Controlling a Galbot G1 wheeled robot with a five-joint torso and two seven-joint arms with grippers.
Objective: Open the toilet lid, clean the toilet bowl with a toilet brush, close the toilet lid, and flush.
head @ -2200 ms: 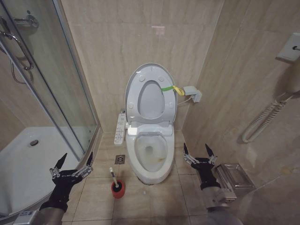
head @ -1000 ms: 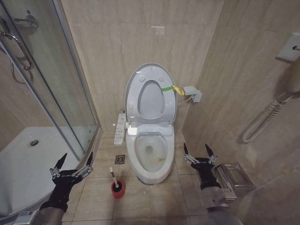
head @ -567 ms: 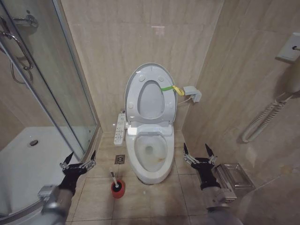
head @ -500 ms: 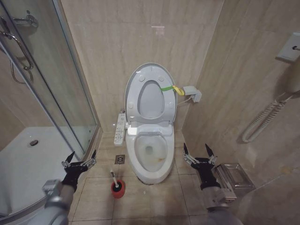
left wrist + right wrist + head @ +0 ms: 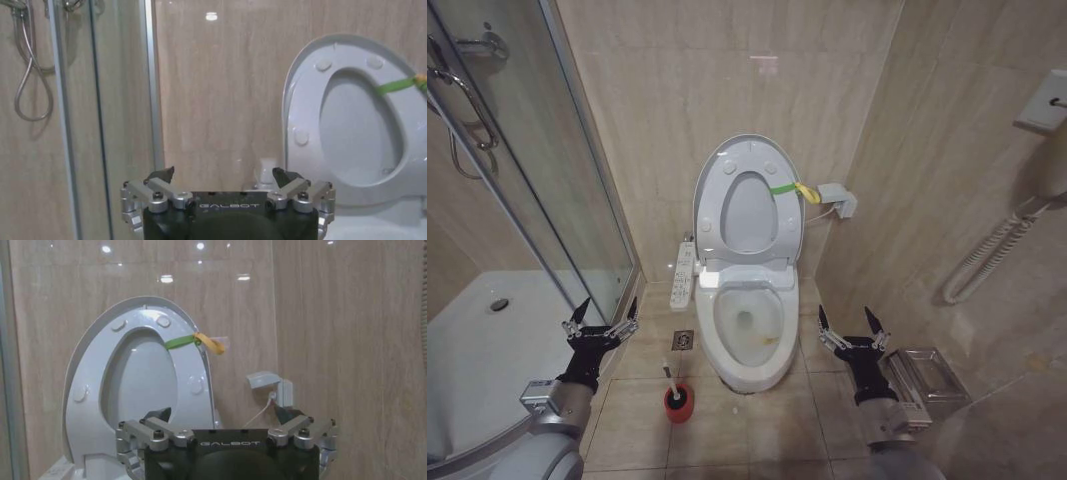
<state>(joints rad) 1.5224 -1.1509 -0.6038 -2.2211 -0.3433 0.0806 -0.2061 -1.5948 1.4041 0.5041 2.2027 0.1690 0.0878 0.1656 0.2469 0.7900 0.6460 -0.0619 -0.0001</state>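
Now, lid: the glossy white oval plastic toilet lid (image 5: 747,205) stands raised against the wall.
Bowl: the white ceramic toilet bowl (image 5: 749,335) lies uncovered.
Brush: the thin white-handled toilet brush (image 5: 669,378) sits in its red cup holder (image 5: 679,403), left of the bowl.
Left tool (image 5: 603,324): fingers apart, left of the brush.
Right tool (image 5: 851,331): fingers apart, right of the bowl.

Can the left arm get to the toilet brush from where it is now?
Probably yes. The left gripper hangs open above bare floor, and the toilet brush stands upright in its red holder beside the toilet bowl, with nothing between them.
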